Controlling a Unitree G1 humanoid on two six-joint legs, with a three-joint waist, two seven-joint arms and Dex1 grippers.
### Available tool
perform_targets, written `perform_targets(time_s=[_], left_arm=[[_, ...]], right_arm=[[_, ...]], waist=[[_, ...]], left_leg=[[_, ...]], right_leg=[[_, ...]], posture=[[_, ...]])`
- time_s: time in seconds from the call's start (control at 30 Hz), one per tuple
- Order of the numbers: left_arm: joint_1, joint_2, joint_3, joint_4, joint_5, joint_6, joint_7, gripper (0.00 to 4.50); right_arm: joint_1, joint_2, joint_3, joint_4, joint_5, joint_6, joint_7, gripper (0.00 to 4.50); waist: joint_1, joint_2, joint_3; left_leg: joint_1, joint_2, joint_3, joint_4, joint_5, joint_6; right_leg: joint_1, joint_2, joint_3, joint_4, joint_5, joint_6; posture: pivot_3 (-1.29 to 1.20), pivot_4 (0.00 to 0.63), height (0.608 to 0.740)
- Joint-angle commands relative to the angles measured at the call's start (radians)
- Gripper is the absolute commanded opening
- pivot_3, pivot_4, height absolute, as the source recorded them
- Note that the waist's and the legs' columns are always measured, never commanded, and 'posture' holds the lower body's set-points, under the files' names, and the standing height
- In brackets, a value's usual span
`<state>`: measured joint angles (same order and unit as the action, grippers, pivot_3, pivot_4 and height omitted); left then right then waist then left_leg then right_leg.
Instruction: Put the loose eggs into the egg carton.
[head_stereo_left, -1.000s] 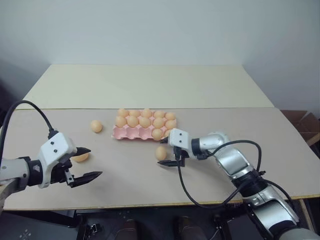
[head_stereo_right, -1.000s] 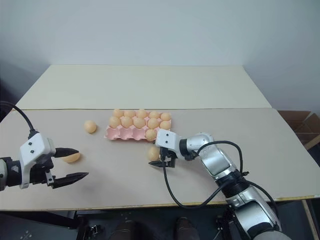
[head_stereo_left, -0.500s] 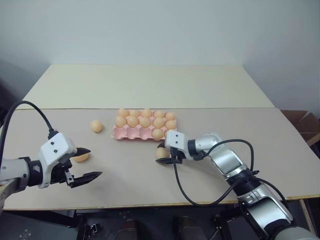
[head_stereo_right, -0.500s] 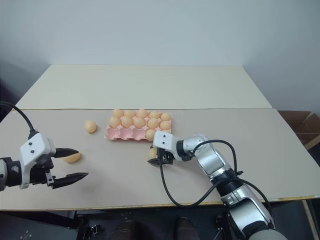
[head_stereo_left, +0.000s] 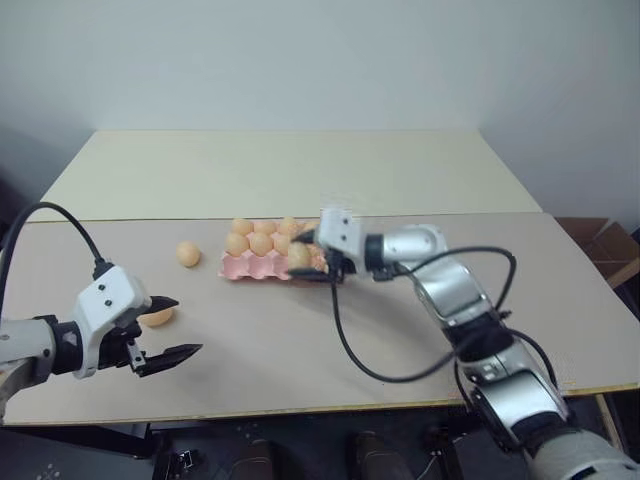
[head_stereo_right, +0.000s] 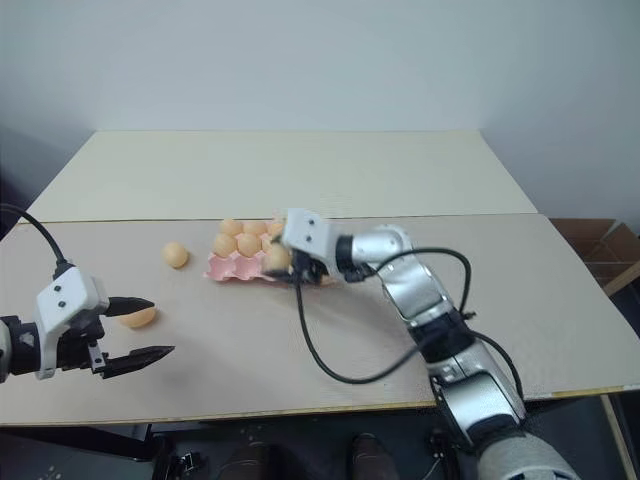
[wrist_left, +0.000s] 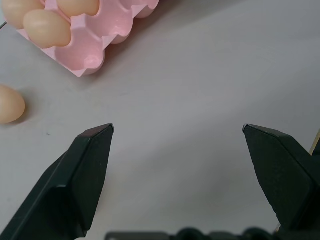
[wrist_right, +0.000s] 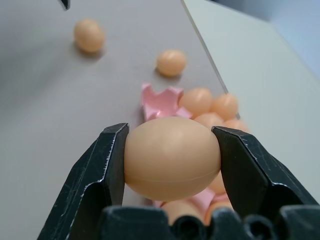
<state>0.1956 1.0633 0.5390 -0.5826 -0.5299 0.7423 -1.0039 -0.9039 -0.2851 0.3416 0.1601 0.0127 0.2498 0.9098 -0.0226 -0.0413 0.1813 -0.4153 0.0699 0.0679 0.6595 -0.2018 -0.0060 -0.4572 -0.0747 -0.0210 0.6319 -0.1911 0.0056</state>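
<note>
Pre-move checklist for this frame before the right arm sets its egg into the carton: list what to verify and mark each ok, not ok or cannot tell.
1. Held egg clamped between both fingers of the right gripper: ok.
2. Right gripper over the egg carton: ok, it is above the near row.
3. Empty cup available: ok, bare pink cups show at the carton's near left corner.
4. Held egg lined up with an empty cup: cannot tell.
5. Left gripper clear of the carton: ok, open and apart from it.
6. Other loose eggs out of the way: ok, one left of the carton, one by the left gripper.
</note>
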Motion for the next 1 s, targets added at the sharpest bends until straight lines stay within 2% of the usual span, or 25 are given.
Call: perform_targets(time_s=[0.03, 0.17, 0.37, 0.4, 0.53, 0.57, 0.8, 0.93, 1.0], left_arm=[[0.015, 0.018, 0.053, -0.016, 0.008, 0.004, -0.01, 4.5], [0.044, 0.016, 0.085, -0.027, 0.012, 0.014, -0.013, 4.5], [0.075, 0.009, 0.119, -0.043, 0.014, 0.025, -0.018, 4.5], [0.079, 0.008, 0.122, -0.045, 0.014, 0.027, -0.018, 4.5], [0.089, 0.006, 0.129, -0.047, 0.015, 0.028, -0.017, 4.5], [0.091, 0.006, 0.13, -0.045, 0.015, 0.026, -0.018, 4.5], [0.108, 0.011, 0.146, -0.019, 0.044, 0.018, -0.019, 4.5], [0.144, -0.007, 0.192, -0.035, 0.057, 0.026, -0.02, 4.5], [0.185, -0.029, 0.248, -0.04, 0.069, 0.029, -0.026, 4.5]], right_arm=[[-0.061, 0.058, 0.0, 0.152, -0.05, -0.085, -0.088, 2.6], [-0.103, 0.11, 0.005, 0.296, -0.081, -0.154, -0.117, 2.6], [-0.119, 0.138, -0.004, 0.407, -0.097, -0.181, -0.112, 2.6], [-0.122, 0.139, -0.005, 0.421, -0.101, -0.179, -0.115, 3.31], [-0.121, 0.142, -0.013, 0.435, -0.102, -0.19, -0.104, 4.48], [-0.117, 0.14, -0.013, 0.427, -0.1, -0.189, -0.096, 4.48], [-0.053, 0.102, -0.01, 0.283, -0.115, -0.187, -0.101, 4.48], [0.052, 0.027, -0.041, 0.026, -0.046, -0.111, -0.029, 4.48], [0.125, -0.062, -0.075, -0.155, 0.04, -0.027, 0.064, 4.48]], waist=[[0.001, 0.0, 0.0], [0.002, 0.0, 0.0], [0.0, 0.0, 0.0], [-0.001, 0.0, 0.0], [-0.003, 0.0, 0.0], [-0.005, 0.0, 0.0], [-0.012, 0.0, 0.0], [-0.01, 0.0, 0.0], [-0.01, 0.0, 0.0]], left_leg=[[0.0, 0.0, 0.0, 0.0, 0.0, 0.0], [-0.001, -0.001, 0.001, 0.0, 0.0, 0.0], [-0.001, 0.0, 0.001, 0.0, 0.0, 0.0], [-0.001, 0.0, 0.001, 0.0, 0.0, 0.0], [-0.001, 0.0, 0.001, 0.0, 0.0, 0.0], [-0.001, 0.0, 0.001, 0.0, 0.0, 0.0], [-0.001, 0.0, 0.0, 0.0, 0.0, 0.0], [-0.002, 0.0, 0.0, -0.001, 0.0, 0.0], [-0.002, 0.0, 0.0, -0.001, -0.001, -0.001]], right_leg=[[0.0, 0.0, 0.0, 0.0, 0.0, 0.0], [-0.001, -0.001, 0.001, -0.001, 0.003, -0.004], [-0.001, -0.001, 0.0, -0.001, 0.002, -0.003], [-0.001, -0.001, 0.0, 0.0, 0.002, -0.003], [-0.001, -0.001, 0.0, 0.0, 0.002, -0.003], [-0.001, -0.001, 0.0, 0.0, 0.002, -0.003], [-0.001, -0.001, 0.0, 0.0, 0.002, -0.002], [-0.001, -0.001, 0.0, -0.001, 0.001, -0.001], [-0.001, -0.001, 0.0, -0.001, 0.001, -0.001]], posture=[[0.0, 0.15, 0.74], [0.0, 0.15, 0.74], [0.0, 0.15, 0.74], [0.0, 0.15, 0.74], [0.0, 0.15, 0.74], [0.0, 0.15, 0.74], [0.0, 0.15, 0.74], [0.0, 0.15, 0.74], [0.0, 0.15, 0.74]])
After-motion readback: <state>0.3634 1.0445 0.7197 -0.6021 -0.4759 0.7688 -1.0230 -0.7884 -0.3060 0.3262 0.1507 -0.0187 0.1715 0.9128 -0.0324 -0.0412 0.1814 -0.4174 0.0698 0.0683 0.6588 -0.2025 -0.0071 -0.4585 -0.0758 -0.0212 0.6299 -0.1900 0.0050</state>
